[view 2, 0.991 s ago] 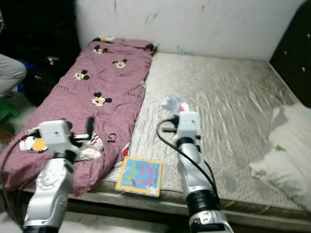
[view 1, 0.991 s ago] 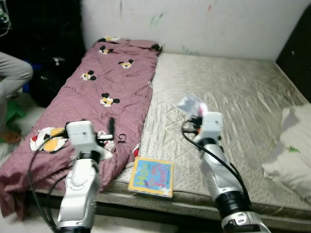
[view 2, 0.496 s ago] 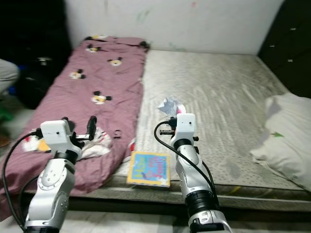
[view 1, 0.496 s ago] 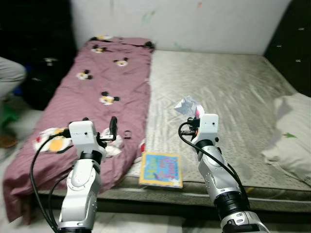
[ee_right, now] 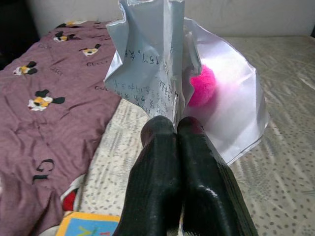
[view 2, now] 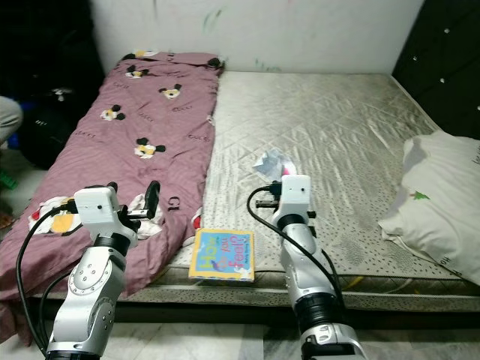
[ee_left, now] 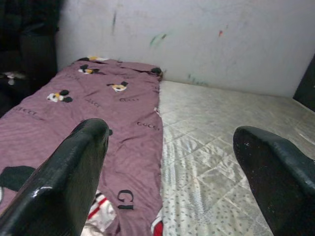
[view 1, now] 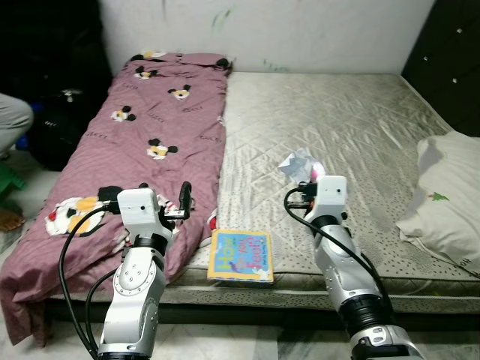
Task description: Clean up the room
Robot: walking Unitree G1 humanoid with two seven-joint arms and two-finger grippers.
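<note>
- While the right gripper (ee_right: 179,129) pinches a crumpled paper (ee_right: 147,69) mid-frame, bare mattress (view 1: 360,127) stretches behind.
- Left gripper (ee_left: 172,162) spread wide over "GUCCI" blanket (view 1: 142,127).
- Book (view 1: 241,256) at mattress's front edge.

Both silver arms reach forward at about the same height, elbows bent. The left gripper (ee_left: 167,167) points straight ahead with its two black fingers (ee_left: 64,182) spread wide apart and nothing between them. The right gripper (ee_right: 176,129) is lowered a little, its fingers pressed tight together, pinching a crumpled sheet of paper.
</note>
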